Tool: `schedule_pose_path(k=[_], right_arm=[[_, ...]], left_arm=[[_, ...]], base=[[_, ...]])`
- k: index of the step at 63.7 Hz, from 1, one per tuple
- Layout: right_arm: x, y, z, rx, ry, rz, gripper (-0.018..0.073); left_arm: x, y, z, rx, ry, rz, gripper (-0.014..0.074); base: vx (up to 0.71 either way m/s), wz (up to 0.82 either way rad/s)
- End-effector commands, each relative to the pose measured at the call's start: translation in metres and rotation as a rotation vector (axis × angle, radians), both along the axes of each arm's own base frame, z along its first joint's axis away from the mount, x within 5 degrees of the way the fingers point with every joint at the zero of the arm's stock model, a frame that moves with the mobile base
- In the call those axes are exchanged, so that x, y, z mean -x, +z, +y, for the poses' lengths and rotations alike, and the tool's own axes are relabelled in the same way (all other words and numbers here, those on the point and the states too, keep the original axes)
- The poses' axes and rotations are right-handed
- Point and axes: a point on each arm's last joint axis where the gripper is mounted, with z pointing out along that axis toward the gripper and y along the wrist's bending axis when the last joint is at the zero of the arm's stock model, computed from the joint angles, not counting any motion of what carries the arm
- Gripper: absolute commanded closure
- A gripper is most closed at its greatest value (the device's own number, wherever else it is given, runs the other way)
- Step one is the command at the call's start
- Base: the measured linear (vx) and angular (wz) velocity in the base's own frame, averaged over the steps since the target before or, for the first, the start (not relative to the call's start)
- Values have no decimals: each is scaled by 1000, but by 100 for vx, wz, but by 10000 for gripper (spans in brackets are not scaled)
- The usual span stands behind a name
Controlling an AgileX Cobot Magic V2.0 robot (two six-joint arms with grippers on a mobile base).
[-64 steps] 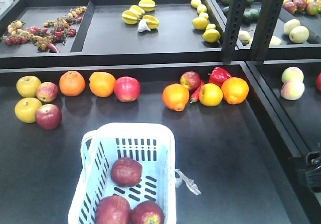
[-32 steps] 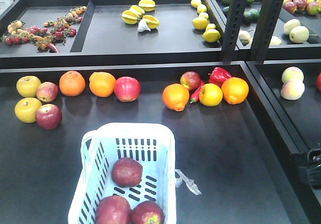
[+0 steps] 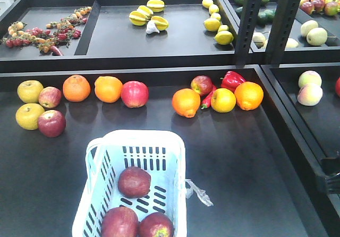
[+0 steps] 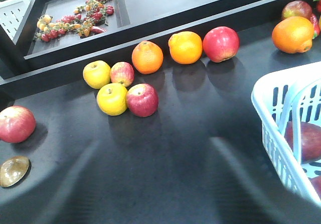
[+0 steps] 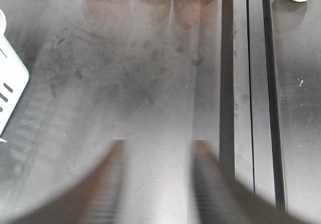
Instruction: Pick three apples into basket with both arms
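The black arm (image 3: 330,181) at the right edge is still partly in sight. Three dark red apples (image 3: 134,181) lie in the basket (image 3: 159,141) on the surface, so the job looks done. Both arms' jaws are apart and hold nothing.
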Motion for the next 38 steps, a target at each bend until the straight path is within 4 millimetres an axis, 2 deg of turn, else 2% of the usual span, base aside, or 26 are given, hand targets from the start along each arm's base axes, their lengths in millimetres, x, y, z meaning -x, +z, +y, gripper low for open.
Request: schedule_pose_path(k=[1, 6, 8, 38], right_arm=[[-4, 13, -2, 4, -14, -92, 470], [-4, 13, -2, 4, -14, -92, 576], [-4, 14, -2, 4, -14, -93, 574], [-4, 14, -1, -5, -15, -97, 568]], left_arm=[[-2, 11, -2, 7, -20, -69, 433], [-2, 11, -2, 7, -20, -69, 568], [-2, 11, -2, 7, -20, -69, 606], [-2, 11, -2, 7, -20, -69, 605]], base=[[0, 0], [0, 0], [0, 0], [0, 0]])
